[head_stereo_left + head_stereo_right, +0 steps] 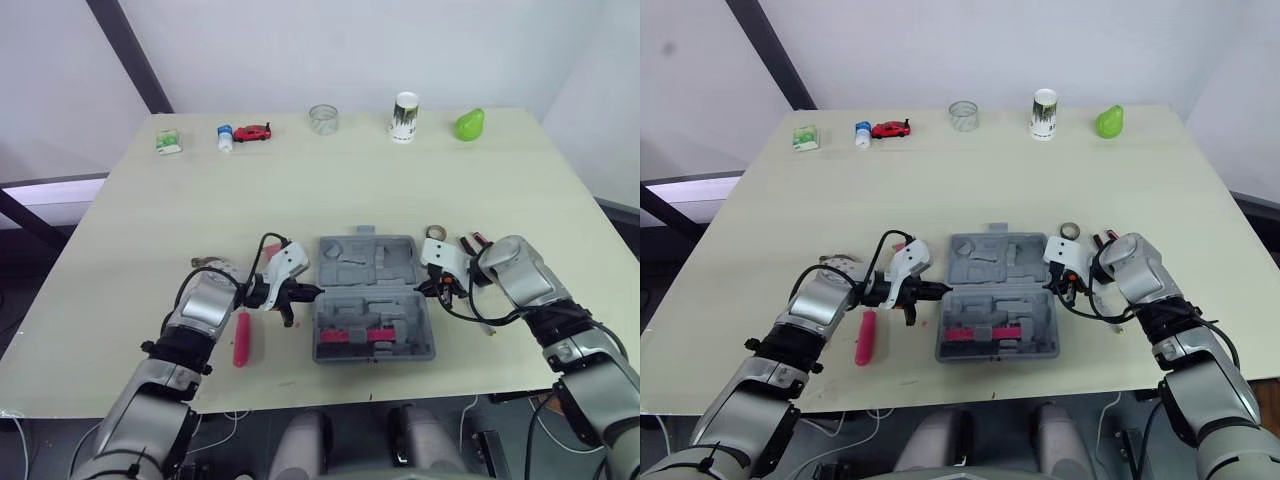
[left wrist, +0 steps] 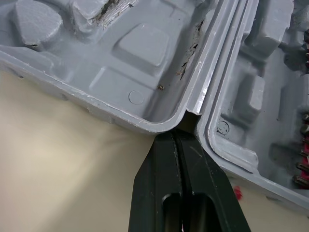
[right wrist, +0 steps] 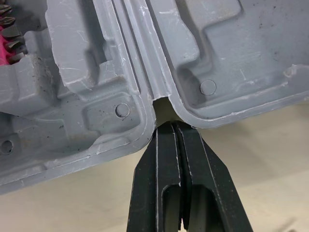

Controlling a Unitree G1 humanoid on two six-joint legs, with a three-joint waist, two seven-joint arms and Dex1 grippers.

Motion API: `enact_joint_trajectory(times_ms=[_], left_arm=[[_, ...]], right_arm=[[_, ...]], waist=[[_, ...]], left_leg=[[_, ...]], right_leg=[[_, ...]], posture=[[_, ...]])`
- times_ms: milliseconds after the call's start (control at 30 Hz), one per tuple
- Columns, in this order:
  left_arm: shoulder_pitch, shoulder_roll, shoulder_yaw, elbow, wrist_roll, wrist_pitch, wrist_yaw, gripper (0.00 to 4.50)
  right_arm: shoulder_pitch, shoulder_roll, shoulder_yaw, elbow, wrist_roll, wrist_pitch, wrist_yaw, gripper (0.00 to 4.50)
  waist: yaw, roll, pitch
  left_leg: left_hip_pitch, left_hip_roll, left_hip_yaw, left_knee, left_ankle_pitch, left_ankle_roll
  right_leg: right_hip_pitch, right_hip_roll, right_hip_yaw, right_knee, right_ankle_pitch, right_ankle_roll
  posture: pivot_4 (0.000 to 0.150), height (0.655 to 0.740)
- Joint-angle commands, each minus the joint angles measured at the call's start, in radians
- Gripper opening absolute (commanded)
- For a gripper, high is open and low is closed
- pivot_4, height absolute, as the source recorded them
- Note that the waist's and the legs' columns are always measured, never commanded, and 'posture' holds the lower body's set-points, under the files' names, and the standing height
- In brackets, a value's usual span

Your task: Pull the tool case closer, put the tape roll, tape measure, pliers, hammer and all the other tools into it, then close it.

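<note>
You have the gray tool case [image 1: 372,300] lying open and flat on the table [image 1: 300,190], near its front edge, between the two arms. The far half is bare moulded plastic. The near half holds a red insert [image 1: 355,335] with a row of small bits along it.

Your left end effector [image 1: 314,292] sits at the case's left side, level with the hinge line. In the left wrist view its two black fingers [image 2: 161,169] are pressed together with nothing between them. Their tips sit at the notch where the two halves meet.

Your right end effector [image 1: 419,290] mirrors this on the case's right side. Its fingers [image 3: 166,164] are likewise closed tight on nothing, and their tips are at the hinge notch from that side.

A red-handled tool [image 1: 241,338] lies on the table just left of the case, beside your left forearm. A tape roll [image 1: 435,233] sits just behind your right end effector. Next to it are red and black handles [image 1: 472,241], partly hidden by the arm; you cannot tell which tool they belong to.

Along the table's far edge, well apart from the case, stand:
- a small green box [image 1: 169,141]
- a little bottle with a blue cap [image 1: 225,137]
- a red toy car [image 1: 253,131] touching or just beside the bottle
- a clear glass [image 1: 323,119]
- a white cup with a dark pattern [image 1: 404,117]
- a green pear-shaped thing [image 1: 469,124]
</note>
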Motion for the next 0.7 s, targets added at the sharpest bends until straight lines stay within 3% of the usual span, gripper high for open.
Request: enact_joint_trajectory(times_ms=[33, 700], left_arm=[[0.023, 0.015, -0.004, -0.085, -0.023, 0.024, -0.023, 0.06], [0.186, 0.071, 0.013, -0.298, -0.065, 0.123, 0.025, 0.06]], right_arm=[[0.02, -0.006, 0.019, -0.064, 0.034, 0.028, 0.022, 0.0], [0.172, -0.065, 0.025, -0.329, 0.132, 0.187, -0.019, 0.0]], waist=[[0.001, 0.0, 0.0], [0.004, 0.0, 0.0]], left_leg=[[0.0, 0.0, 0.0, 0.0, 0.0, 0.0], [0.0, 0.0, -0.001, 0.0, 0.0, 0.0]], right_leg=[[0.0, 0.0, 0.0, 0.0, 0.0, 0.0], [0.0, 0.0, 0.0, 0.0, 0.0, 0.0]], posture=[[0.15, 0.74], [0.15, 0.74]])
